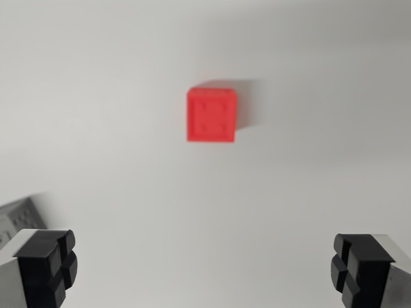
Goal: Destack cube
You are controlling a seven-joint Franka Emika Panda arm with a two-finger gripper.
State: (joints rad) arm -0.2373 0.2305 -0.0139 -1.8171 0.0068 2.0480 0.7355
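A red cube (211,115) sits on the white table surface, a little above the middle of the wrist view. Its top face shows four small dents. The picture is slightly blurred, and I cannot tell whether another cube lies under it. My gripper (204,269) stands open well apart from the cube. Its two black fingertips (48,266) sit at the bottom left and bottom right corners, and nothing lies between them.
A grey object (18,218) pokes in at the wrist view's left edge, just above the left fingertip. The white table (308,179) spreads around the cube on every side.
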